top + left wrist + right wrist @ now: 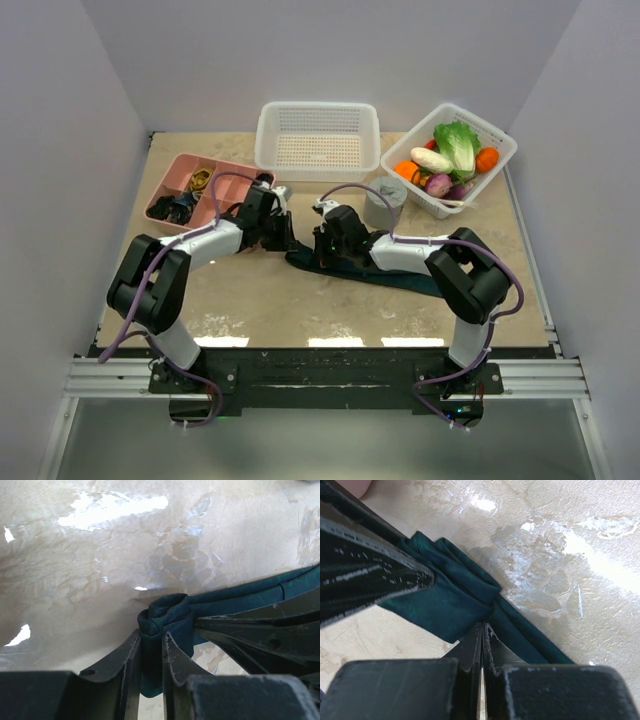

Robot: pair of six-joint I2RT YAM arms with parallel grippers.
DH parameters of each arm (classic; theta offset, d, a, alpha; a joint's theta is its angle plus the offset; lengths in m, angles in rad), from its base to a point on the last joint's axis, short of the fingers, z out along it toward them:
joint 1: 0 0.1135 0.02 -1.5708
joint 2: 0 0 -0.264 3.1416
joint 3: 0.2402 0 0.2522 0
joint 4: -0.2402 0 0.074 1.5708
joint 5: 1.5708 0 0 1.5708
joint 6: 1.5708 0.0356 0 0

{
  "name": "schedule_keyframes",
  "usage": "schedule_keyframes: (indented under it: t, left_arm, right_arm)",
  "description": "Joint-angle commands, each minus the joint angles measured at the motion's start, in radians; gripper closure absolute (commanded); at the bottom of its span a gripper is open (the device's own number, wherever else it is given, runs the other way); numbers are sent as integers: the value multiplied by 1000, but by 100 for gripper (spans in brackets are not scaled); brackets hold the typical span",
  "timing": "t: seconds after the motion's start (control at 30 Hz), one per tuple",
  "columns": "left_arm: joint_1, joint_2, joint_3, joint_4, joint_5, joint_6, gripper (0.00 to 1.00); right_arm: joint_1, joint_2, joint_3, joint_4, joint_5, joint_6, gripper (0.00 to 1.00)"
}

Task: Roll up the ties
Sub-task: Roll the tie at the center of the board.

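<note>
Left hand point(151, 636) was closed to a narrow gap on the rolled end of the tie point(167, 611), the dark green coil being pinched between its fingers. The right hand point(481, 630) was shut with no gap, its tips set against the tie's folded cloth; whether any cloth was caught could not be told.

A pink tray point(225, 167), well left of the grey cylinder point(385, 205), was loaded with small dark and yellowish items. A white basket point(318, 150) was placed behind and left of the cylinder. A vegetable basket point(487, 183) with lettuce point(458, 145) was set just right of it.

The tie was laid in front of the cylinder, its long axis running left to right, slanting nearer rightward. A glossy beige marbled table point(300, 300) was enclosed by pale walls.
</note>
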Motion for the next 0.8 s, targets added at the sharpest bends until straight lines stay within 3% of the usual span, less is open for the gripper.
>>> schedule_keyframes:
  t: [0.0, 0.17, 0.77]
  left_arm:
    - [-44, -15, 70, -61, -80, 30, 100]
    - [-87, -10, 123, -104, -143, 32, 100]
    - [-162, -6, 176, -110, -134, -19, 100]
  right_arm:
    - [8, 8, 42, 23, -21, -1, 100]
    - [11, 26, 54, 29, -24, 4, 100]
    - [14, 34, 5, 162, -46, 83, 100]
